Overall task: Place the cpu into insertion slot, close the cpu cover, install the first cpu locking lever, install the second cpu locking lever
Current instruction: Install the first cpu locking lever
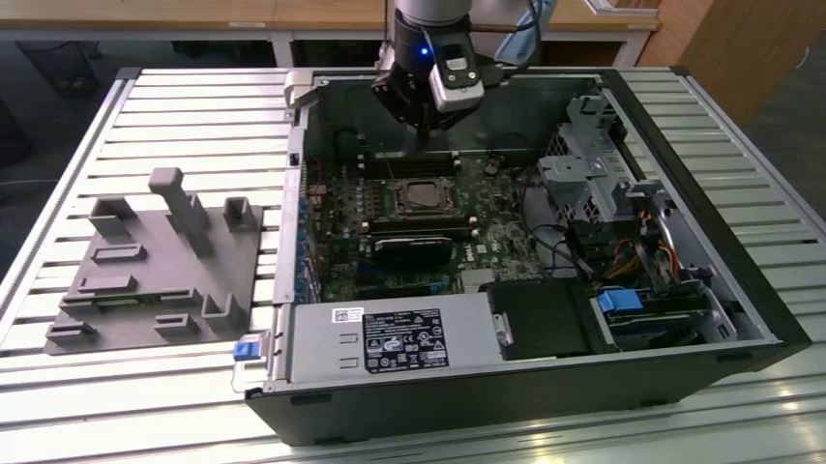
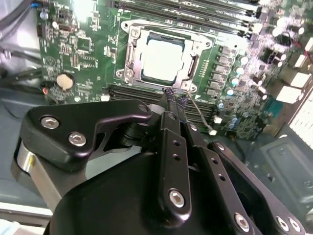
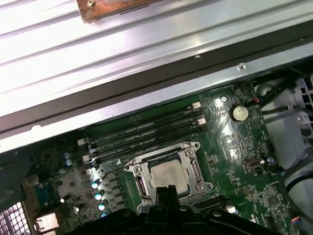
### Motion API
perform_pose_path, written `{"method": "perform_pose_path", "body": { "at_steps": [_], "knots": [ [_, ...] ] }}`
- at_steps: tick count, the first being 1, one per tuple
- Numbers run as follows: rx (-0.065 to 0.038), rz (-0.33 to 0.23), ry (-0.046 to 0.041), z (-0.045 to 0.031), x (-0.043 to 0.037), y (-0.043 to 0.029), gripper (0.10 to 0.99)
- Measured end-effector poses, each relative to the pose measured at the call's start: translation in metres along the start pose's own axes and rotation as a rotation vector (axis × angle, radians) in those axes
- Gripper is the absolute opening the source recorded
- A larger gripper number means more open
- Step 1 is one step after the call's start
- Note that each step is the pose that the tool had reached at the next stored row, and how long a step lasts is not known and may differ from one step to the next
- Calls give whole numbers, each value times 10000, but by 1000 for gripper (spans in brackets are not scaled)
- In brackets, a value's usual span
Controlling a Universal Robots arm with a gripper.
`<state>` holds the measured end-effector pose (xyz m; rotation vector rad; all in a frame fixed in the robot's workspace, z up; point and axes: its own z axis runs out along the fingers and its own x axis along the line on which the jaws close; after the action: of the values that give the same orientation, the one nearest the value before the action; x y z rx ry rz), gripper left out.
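Slatted metal tabletop (image 1: 168, 106) carries an open black computer case (image 1: 516, 425), with a grey moulded fixture (image 1: 155, 261) lying at the exterior view's left of it. Inside the case lies the green motherboard (image 2: 78, 54).

At its middle, the cpu (image 2: 164, 58) sits flat in the insertion slot (image 2: 159, 36), silvery top facing up. The cpu cover (image 2: 133, 51) lies down around it, so the chip shows through the square window. Whether the thin locking levers at the frame's edges are latched cannot be told.

From above, the arm's pincer (image 2: 174, 98) hangs over the board. Its fingertips (image 2: 168, 94) are closed together with nothing between them. In the second wrist view the tips lie over the long black memory slots (image 2: 137, 92), just beside the socket and apart from the chip. In the exterior view a black oblong part (image 1: 416, 249) lies on the near side of the socket.
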<state>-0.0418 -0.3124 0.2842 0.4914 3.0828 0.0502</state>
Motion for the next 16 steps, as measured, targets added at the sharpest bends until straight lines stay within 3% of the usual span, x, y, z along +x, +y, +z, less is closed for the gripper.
{"method": "perform_pose_path", "body": {
  "at_steps": [8, 16],
  "knots": [
    [-20, -1077, 36, 3, 0, 0, 106],
    [-30, -1392, 29, 6, 0, 0, 106]
  ]
}}
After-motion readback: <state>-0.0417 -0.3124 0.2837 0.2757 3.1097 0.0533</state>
